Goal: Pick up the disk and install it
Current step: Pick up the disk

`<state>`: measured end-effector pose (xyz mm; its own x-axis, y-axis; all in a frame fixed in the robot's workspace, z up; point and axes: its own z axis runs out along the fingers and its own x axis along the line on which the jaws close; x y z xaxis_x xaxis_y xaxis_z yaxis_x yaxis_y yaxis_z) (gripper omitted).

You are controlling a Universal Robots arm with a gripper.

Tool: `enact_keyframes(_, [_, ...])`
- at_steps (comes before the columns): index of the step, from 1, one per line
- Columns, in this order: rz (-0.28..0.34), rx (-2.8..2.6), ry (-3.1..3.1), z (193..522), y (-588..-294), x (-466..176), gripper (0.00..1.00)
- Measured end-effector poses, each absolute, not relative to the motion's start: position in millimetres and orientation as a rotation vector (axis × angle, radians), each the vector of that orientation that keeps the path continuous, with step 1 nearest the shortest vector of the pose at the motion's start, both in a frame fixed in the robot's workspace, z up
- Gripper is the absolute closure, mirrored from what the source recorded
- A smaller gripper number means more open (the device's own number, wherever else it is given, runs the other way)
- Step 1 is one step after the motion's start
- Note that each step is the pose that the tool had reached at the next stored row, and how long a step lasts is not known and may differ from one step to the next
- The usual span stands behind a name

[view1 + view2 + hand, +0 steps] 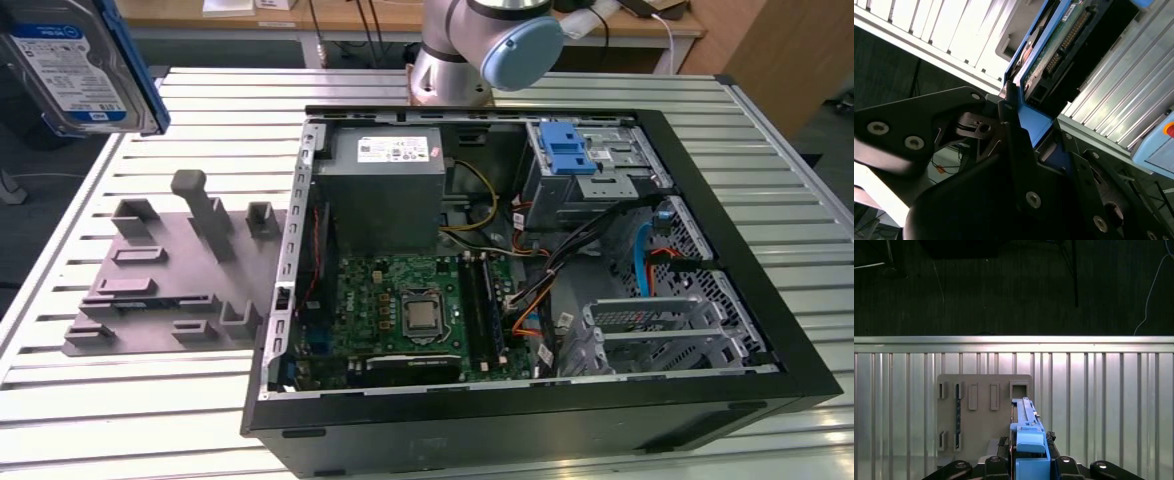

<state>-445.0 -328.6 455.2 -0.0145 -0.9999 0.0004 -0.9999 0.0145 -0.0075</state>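
While the disk (74,65) hangs high off the table (134,420), well out from the computer case (534,270) on the exterior view's left, I log the pick-up as done.

Gripper (1029,460) in the first wrist view: jaws closed narrow on the disk's blue frame, disk held on edge. The second wrist view agrees: gripper (1026,120) clamped on that frame, the circuit-board side of the disk (1054,45) showing.

A grey slotted plate (160,270) lies on the table just beside the case, on the same side as the disk. In the first wrist view the plate (981,410) sits under the disk, apart from it.

Install not done, by my reading: the disk is outside the case. The drive cage (587,165) with its blue latch sits inside the case, at the corner near the arm (461,55), well apart from the disk.

My estimate: lift complete, the move into the case and the seating left.
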Motion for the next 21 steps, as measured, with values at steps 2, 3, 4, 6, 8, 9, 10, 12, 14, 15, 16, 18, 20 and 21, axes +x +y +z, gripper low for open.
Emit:
enact_keyframes(2, [-0.009,-2.202,2.234,455.6,-328.6,-445.0,0.64])
enact_keyframes(3, [-0.009,-2.202,2.234,455.6,-328.6,-445.0,0.64])
enact_keyframes(4, [-0.009,-2.202,2.234,455.8,-328.6,-445.0,0.64])
enact_keyframes(6, [-0.009,-2.202,2.234,456.4,-328.6,-445.0,0.64])
enact_keyframes(8, [-0.009,-2.202,2.234,456.7,-328.6,-445.0,0.64])
enact_keyframes(9, [-0.009,-2.202,2.234,457.1,-328.6,-445.0,0.64])
enact_keyframes(10, [-0.009,-2.202,2.234,457.4,-328.6,-445.0,0.64])
enact_keyframes(12, [-0.009,-2.202,2.234,458.2,-328.6,-445.0,0.64])
enact_keyframes(14, [-0.009,-2.202,2.234,458.5,-328.6,-445.0,0.64])
enact_keyframes(15, [-0.009,-2.202,2.234,458.5,-328.6,-444.9,0.64])
enact_keyframes(16, [-0.009,-2.202,2.234,458.5,-328.5,-444.7,0.64])
enact_keyframes(18, [-0.009,-2.202,2.234,458.5,-328.6,-444.0,0.64])
enact_keyframes(20, [-0.009,-2.202,2.234,458.5,-328.6,-443.2,0.64])
enact_keyframes(21, [-0.009,-2.202,2.234,458.5,-328.6,-442.7,0.64])
